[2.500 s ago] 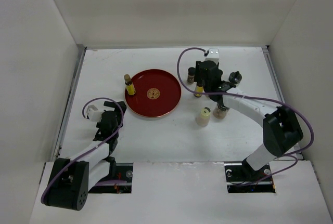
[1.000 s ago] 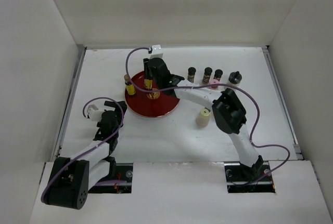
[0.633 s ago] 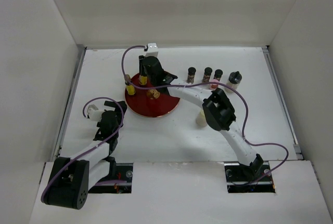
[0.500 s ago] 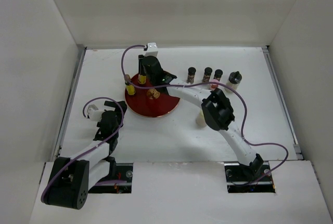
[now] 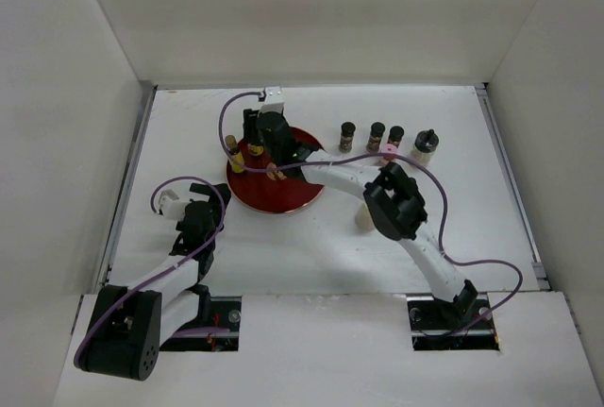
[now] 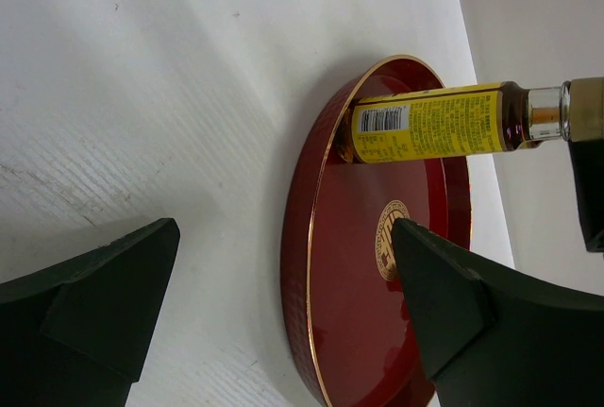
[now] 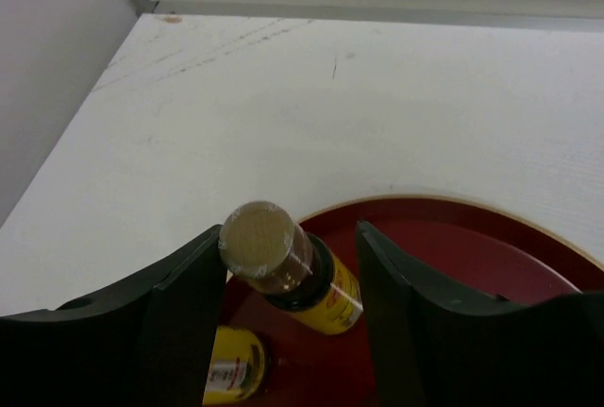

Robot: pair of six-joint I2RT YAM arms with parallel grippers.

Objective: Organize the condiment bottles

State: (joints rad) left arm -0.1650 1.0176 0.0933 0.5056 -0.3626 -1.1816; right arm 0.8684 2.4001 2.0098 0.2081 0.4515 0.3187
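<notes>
My right gripper (image 5: 257, 145) reaches over the left part of the round red tray (image 5: 300, 192). In the right wrist view its jaws (image 7: 288, 232) are open around a slim yellow bottle (image 7: 293, 270) with a tan cap that stands on the tray; the left finger is at the cap and a gap shows on the right. A second yellow bottle (image 7: 231, 369) stands beside it by the tray's left rim (image 5: 236, 160). My left gripper (image 5: 201, 215) is open and empty on the table, left of the tray; it sees a yellow bottle (image 6: 429, 131).
Three dark-capped bottles (image 5: 377, 134) stand in a row to the right of the tray, with a pink-lidded one (image 5: 388, 151) and a black-capped one (image 5: 425, 144). A cream bottle (image 5: 362, 219) is partly hidden by my right arm. White walls enclose the table.
My right gripper carried a yellow bottle from the right side across to the tray's left part, beside the first yellow bottle, and its jaws now stand apart. The left arm has not moved.
</notes>
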